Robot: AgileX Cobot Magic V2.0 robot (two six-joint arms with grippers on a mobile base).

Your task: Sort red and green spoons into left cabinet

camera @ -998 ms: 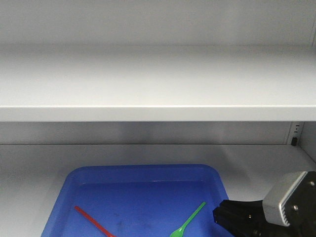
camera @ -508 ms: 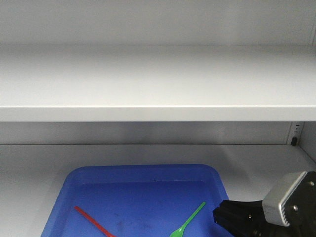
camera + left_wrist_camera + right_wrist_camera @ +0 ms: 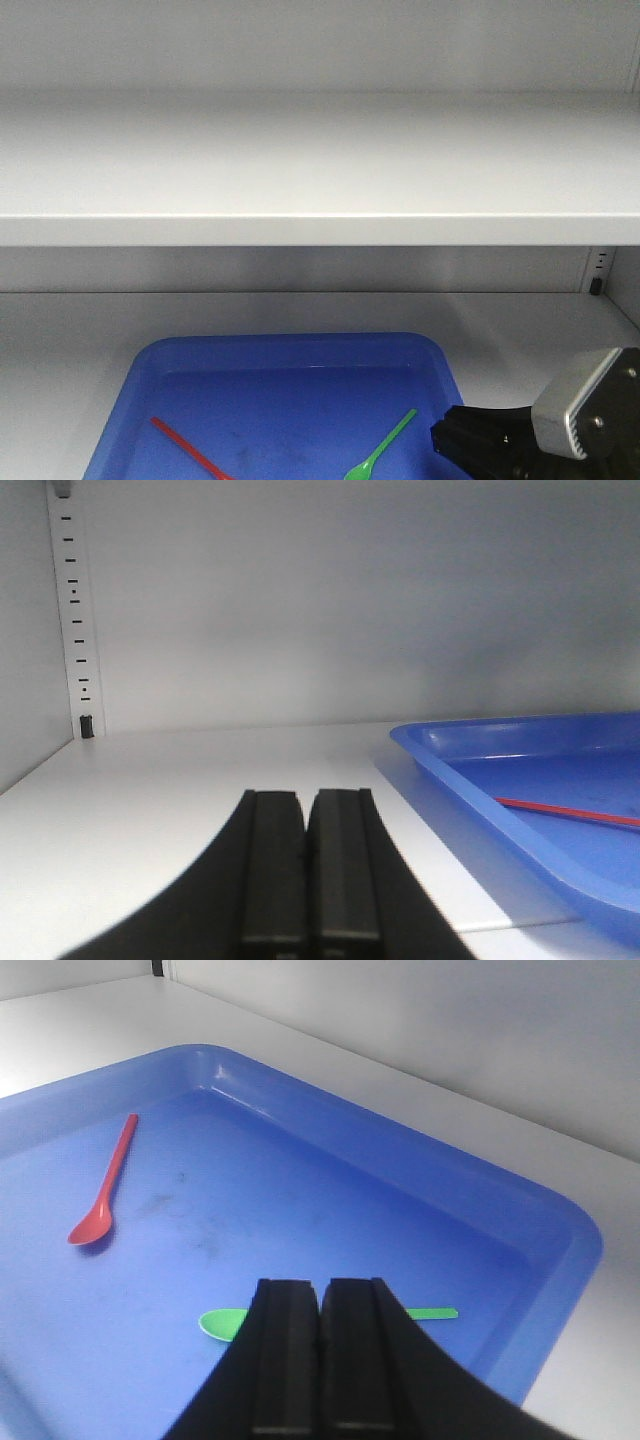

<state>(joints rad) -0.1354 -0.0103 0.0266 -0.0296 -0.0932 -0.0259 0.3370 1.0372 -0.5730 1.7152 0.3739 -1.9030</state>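
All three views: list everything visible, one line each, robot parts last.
Blue tray: 1, blue, on the cabinet's lower shelf.
Red spoon: 1, red, lying flat in the tray, apart from the green one.
Green spoon: 1, bright green, flat in the tray, partly hidden behind the right pincer in the right wrist view.
Cabinet: 1, pale grey, flat shelves and a plain back wall.
Left pincer: 1, black, shut, over bare shelf left of the tray.
Right pincer: 1, black, shut, empty, to the right of the green spoon.
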